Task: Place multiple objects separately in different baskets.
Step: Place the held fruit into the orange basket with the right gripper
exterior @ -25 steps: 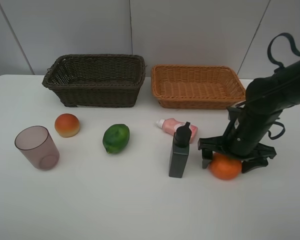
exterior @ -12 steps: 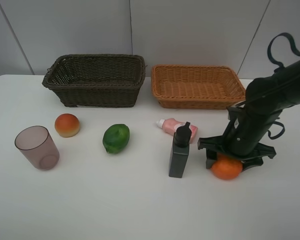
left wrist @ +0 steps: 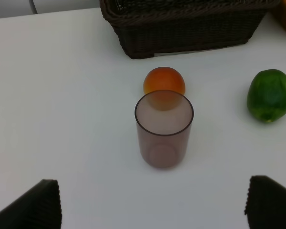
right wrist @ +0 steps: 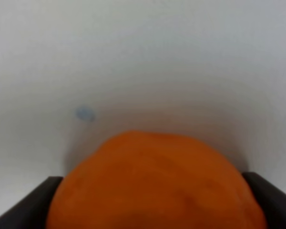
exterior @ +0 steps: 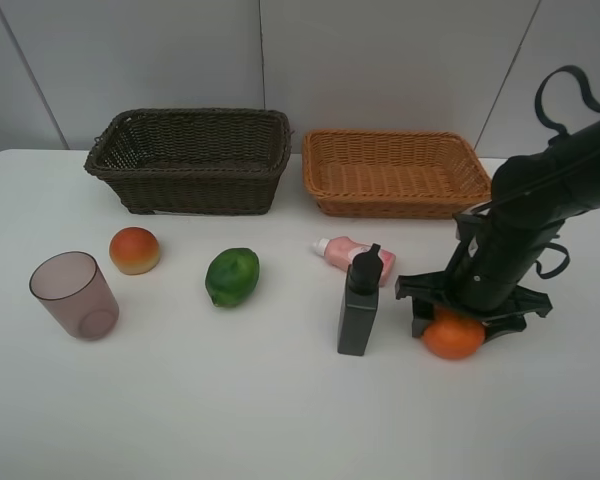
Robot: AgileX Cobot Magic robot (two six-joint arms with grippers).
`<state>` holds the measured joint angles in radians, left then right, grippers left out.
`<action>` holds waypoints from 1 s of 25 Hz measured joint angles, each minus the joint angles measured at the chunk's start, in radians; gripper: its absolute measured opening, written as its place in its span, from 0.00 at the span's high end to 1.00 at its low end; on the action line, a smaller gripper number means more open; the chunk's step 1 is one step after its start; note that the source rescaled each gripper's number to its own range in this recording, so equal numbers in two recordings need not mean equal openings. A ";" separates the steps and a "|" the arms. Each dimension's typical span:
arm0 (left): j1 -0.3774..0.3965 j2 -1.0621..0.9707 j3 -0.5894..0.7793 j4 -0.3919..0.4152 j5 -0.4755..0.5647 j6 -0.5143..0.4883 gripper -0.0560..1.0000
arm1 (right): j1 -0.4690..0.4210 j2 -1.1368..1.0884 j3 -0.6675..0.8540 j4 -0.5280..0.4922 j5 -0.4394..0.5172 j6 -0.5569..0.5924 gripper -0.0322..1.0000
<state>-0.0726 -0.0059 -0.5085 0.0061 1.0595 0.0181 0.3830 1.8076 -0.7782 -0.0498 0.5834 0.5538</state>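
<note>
A: Baskets?
B: One dark brown basket (exterior: 195, 190), one orange-tan basket (exterior: 380, 205), both woven.
A: And the rest?
B: Bright orange (exterior: 452, 338) between black fingers (right wrist: 19, 207); green lime (exterior: 232, 277); red-orange fruit (exterior: 134, 250); black bottle (exterior: 358, 315); pink bottle (exterior: 342, 251), white cap; purplish cup (exterior: 75, 295); white worktop (exterior: 230, 410).

Bright, even light, soft shadows; the orange (right wrist: 157, 186) looms blurred close-up.

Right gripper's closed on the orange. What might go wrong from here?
1. The orange is round and pinched only at its sides by the right gripper; it may slip or roll free on the lift.
2. The upright black bottle stands close beside that gripper; a swing toward the tan basket might topple it onto the pink bottle.
</note>
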 joint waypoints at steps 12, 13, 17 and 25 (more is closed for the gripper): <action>0.000 0.000 0.000 0.000 0.000 0.000 0.00 | 0.000 -0.049 -0.011 -0.003 0.030 -0.010 0.38; 0.000 0.000 0.000 0.000 0.000 0.000 0.00 | 0.000 -0.059 -0.022 -0.003 0.054 -0.021 0.38; 0.000 0.000 0.000 0.000 0.000 0.000 0.00 | 0.000 -0.089 -0.120 -0.007 0.185 -0.090 0.38; 0.000 0.000 0.000 0.000 0.000 0.000 0.00 | 0.000 -0.087 -0.419 -0.062 0.350 -0.204 0.38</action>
<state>-0.0726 -0.0059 -0.5085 0.0061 1.0595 0.0181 0.3830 1.7208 -1.1969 -0.1118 0.9336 0.3497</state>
